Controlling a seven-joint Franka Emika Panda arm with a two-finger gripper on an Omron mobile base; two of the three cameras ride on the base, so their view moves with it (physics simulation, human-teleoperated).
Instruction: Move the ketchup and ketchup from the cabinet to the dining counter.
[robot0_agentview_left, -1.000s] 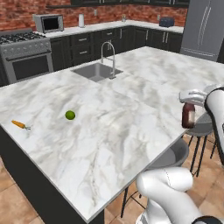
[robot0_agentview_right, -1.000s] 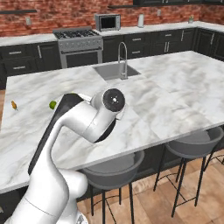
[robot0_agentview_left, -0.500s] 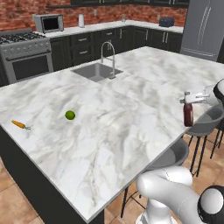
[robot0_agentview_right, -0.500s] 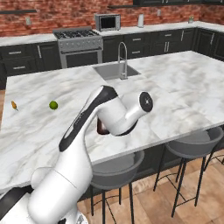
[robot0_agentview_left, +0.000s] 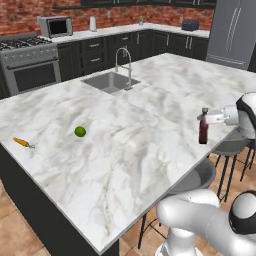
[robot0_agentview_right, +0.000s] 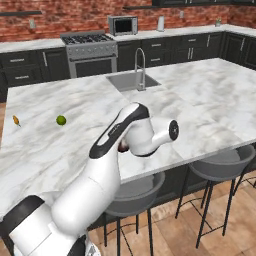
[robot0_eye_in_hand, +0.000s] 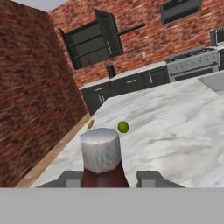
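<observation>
The dark maroon ketchup bottle (robot0_agentview_left: 203, 131) is held upright in the air above the marble bench (robot0_agentview_left: 125, 130), close to its near right edge, just above the bar stools (robot0_agentview_left: 227, 147). The gripper (robot0_agentview_left: 205, 118) reaches in from the right and holds the bottle around its neck. In the hand view the two fingers (robot0_eye_in_hand: 70, 178) sit on either side of the dark body of the bottle (robot0_eye_in_hand: 104, 177), closed against it, with its pale grey cap (robot0_eye_in_hand: 100, 149) rising between them. In the right base view the arm's white links cover most of the bottle; only a dark sliver of it (robot0_agentview_right: 121, 146) shows beside the wrist.

Farther along the bench, towards its left end, lie a green lime (robot0_agentview_left: 80, 131) and a small carrot (robot0_agentview_left: 21, 142), well apart from the bottle. The steel sink (robot0_agentview_left: 109, 81) with its arched faucet (robot0_agentview_left: 124, 62) is set into the far side of the bench. In the hand view, an open black cabinet (robot0_eye_in_hand: 94, 41) hangs on the far brick wall.
</observation>
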